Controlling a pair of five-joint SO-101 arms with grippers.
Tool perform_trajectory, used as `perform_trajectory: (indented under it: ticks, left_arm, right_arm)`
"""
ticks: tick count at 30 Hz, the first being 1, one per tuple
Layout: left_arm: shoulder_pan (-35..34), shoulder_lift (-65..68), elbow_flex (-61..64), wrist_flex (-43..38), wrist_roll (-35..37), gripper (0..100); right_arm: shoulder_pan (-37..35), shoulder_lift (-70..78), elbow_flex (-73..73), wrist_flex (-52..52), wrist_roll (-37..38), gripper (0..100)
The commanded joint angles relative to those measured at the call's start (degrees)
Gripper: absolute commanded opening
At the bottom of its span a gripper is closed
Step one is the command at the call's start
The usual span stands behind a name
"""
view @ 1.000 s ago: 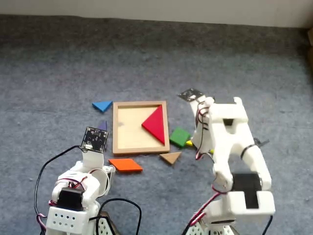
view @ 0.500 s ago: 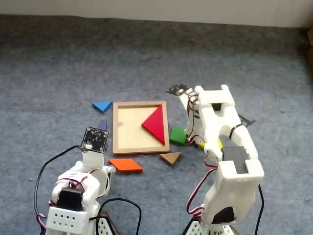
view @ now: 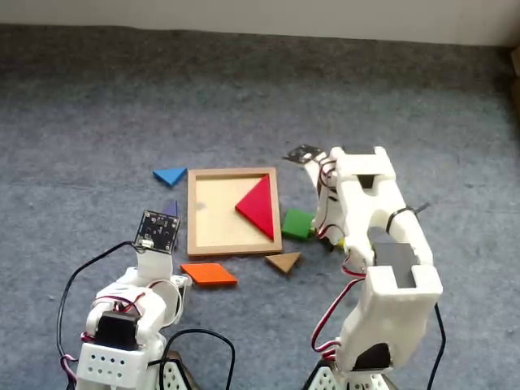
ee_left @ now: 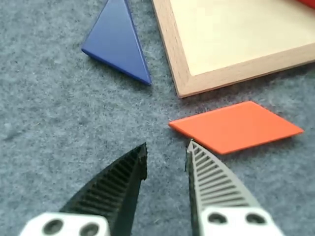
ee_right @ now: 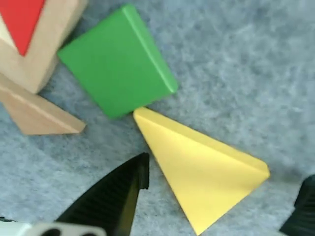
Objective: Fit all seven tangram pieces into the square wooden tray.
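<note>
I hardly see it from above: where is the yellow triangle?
Right wrist view: the yellow triangle lies between the right gripper's fingers, touching the green square.

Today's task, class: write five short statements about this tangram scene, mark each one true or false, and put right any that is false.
1. The red triangle lies inside the wooden tray. True.
2. The green square lies inside the tray. False: it lies on the carpet outside the tray, near one corner.
3. The right tool is open, with a finger on either side of the yellow triangle. True.
4. The left tool is shut on the orange parallelogram. False: it is open and holds nothing; the parallelogram lies flat on the carpet.
5. The dark blue triangle lies on the carpet outside the tray. True.
</note>
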Motion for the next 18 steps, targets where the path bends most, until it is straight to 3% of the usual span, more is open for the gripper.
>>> perform_trajectory:
  ticks: [1,18]
  left_arm:
    - [0.9,-2.1,1.1,0.2,0.4,15]
    - [0.9,-2.1,1.1,0.2,0.4,15]
  right_arm:
    - [1.1,-0.6,1.5,-0.9,0.4,42.9]
    - [-1.5,-0.6,1.9,-5.8,1.3,42.9]
